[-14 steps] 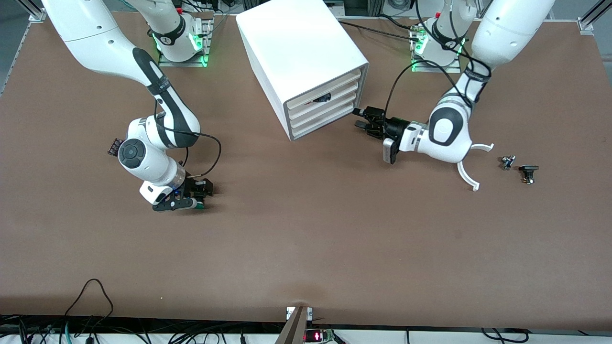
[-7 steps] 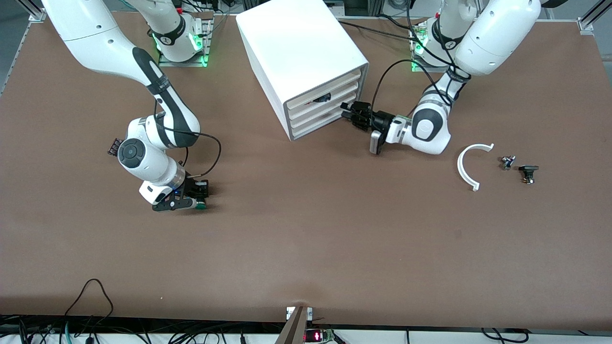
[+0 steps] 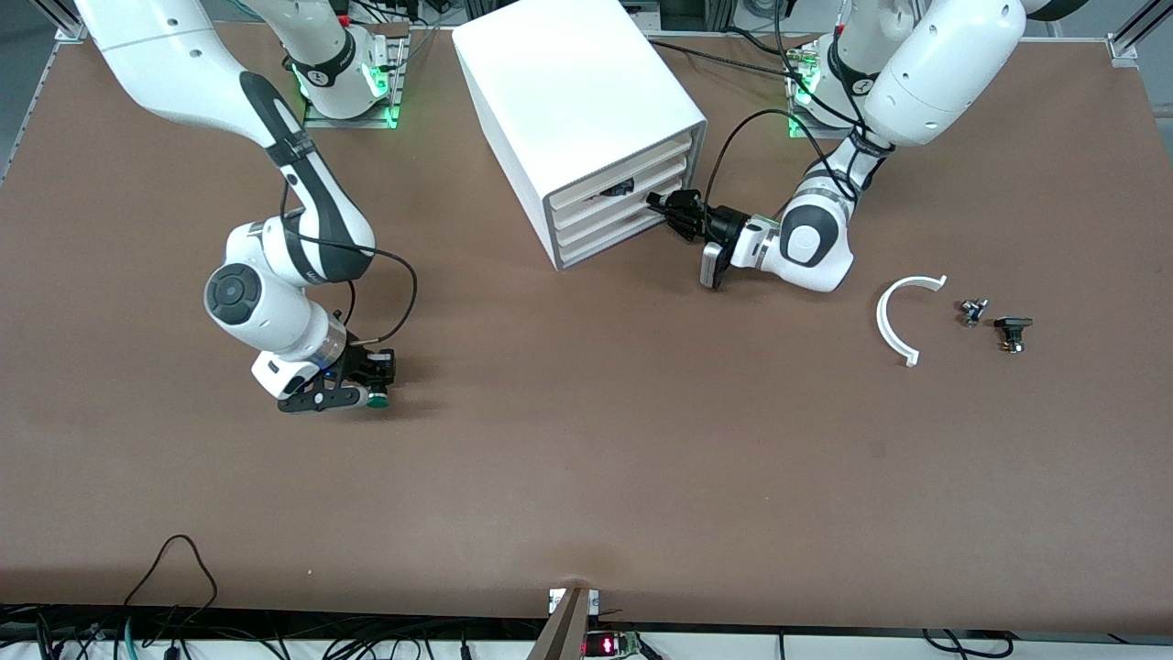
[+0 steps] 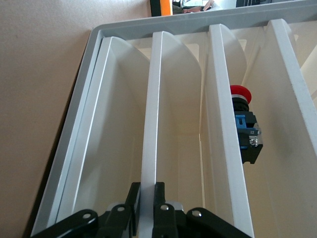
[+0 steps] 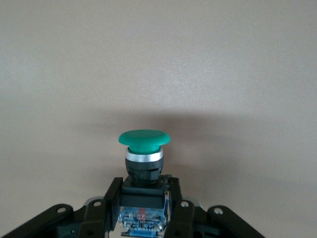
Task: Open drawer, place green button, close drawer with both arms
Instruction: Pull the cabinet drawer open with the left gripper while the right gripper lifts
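The white cabinet (image 3: pixel 568 92) holds four stacked drawers. My left gripper (image 3: pixel 662 205) is at its front, shut on the front lip of the drawer (image 3: pixel 605 218) second from the bottom. In the left wrist view the black fingers (image 4: pixel 132 196) pinch that white lip (image 4: pixel 151 124) from both sides, the gripper (image 4: pixel 147 191) centred on it. The drawer looks pushed in. My right gripper (image 3: pixel 371 380) is shut on the button (image 3: pixel 378 397), low over the table toward the right arm's end. The right wrist view shows the gripper (image 5: pixel 144 184) clamping the black body, green cap (image 5: pixel 144 139) pointing away.
A red-capped button (image 4: pixel 241 94) lies in the drawer above the gripped one and shows as a dark spot (image 3: pixel 616 190) in the front view. A white curved piece (image 3: pixel 893 321) and two small parts (image 3: pixel 973 312) (image 3: pixel 1013 332) lie toward the left arm's end.
My left gripper moved in to the cabinet front and closed on the drawer lip. My right arm shifted slightly toward its end of the table with the button in its grip.
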Motion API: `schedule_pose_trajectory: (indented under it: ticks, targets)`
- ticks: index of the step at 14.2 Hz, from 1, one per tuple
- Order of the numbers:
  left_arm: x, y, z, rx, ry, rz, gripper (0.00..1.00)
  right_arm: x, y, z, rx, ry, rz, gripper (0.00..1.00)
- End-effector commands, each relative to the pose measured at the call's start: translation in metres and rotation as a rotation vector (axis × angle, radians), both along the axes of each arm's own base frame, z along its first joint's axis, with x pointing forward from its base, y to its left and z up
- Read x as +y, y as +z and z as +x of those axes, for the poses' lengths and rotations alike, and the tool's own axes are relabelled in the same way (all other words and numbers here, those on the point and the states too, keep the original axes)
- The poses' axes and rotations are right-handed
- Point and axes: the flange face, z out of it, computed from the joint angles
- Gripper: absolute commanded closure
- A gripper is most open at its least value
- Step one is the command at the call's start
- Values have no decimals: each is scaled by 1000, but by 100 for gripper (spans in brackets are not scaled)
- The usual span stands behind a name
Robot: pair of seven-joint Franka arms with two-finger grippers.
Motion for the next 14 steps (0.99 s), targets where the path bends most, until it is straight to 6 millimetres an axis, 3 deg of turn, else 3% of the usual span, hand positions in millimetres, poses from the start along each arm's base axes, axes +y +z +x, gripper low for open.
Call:
schedule_pose_trajectory:
  ticks: [1,4,7,9,12,13,14]
  targets:
    - [8,8,28,-36,54,7,100,19,46,16,58,-67,1,100]
    - [34,19,76,-66,23,95,100,34,85,25,95,-160,-17,100]
    - [64,34,121,-74,10,210,100,67,124,26,140,-267,-43,100]
    - [84,44,152,-104,-1,260,100,100,139,21,139,-345,-95,100]
    - [88,51,175,-102,-10,282,100,152,157,7,133,-469,-107,100]
    - [88,51,175,-103,-9,284,42,169,160,1,129,-508,-106,100]
    - [89,52,175,-106,-9,281,0,185,165,-3,125,-563,-100,100]
